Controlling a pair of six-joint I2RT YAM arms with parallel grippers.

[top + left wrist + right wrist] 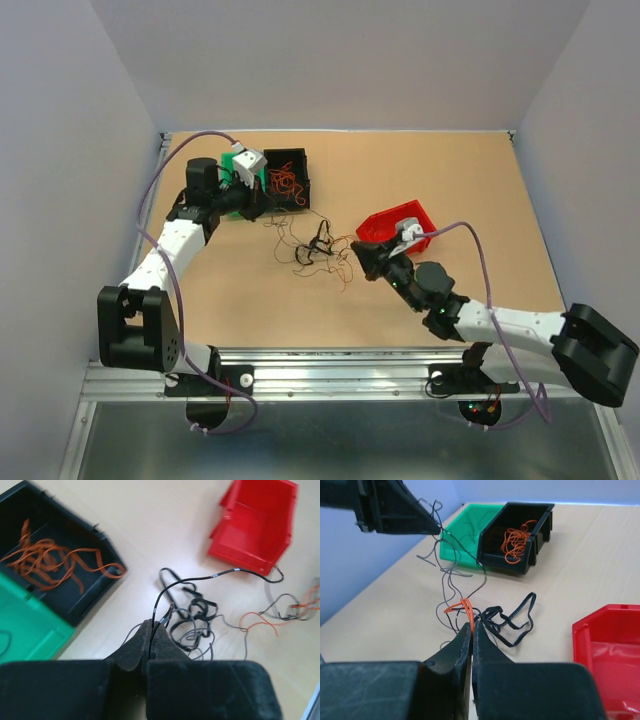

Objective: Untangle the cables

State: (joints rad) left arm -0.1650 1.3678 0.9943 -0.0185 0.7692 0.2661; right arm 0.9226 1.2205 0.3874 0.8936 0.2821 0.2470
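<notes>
Quick rundown of where things sit right now. The cables [318, 247] are a loose tangle of thin black and orange strands lying on the table [450, 180] about mid-way between the two arms, just left of the red bin [250, 540]. A chunk of the knot is a bunch of flat black loops [510, 622] resting on the tabletop.

The left gripper [151, 625] is clamped down on a black wire [159, 597]. You can see the strand run straight into the gap between the closed fingertips. From the right wrist camera that gripper sits up off the table, with a few thin dark strands hanging from its tip down toward the knot.

The right gripper [471, 627] is squeezed tight too, and it has an orange wire [466, 607] pinched right at its tips. That strand kinks over just above the fingers and sits at the near edge of the tangle, in front of the black loops. The fingertips are up off the table, next to the red bin.

Over on the left side of the table there's a black bin [540, 527] with a separate pile of curly orange wires [50, 562] inside it, and a green bin [30, 625] pressed up against it. A dark strand looks to be lying in the green one, hard to say more than that.
</notes>
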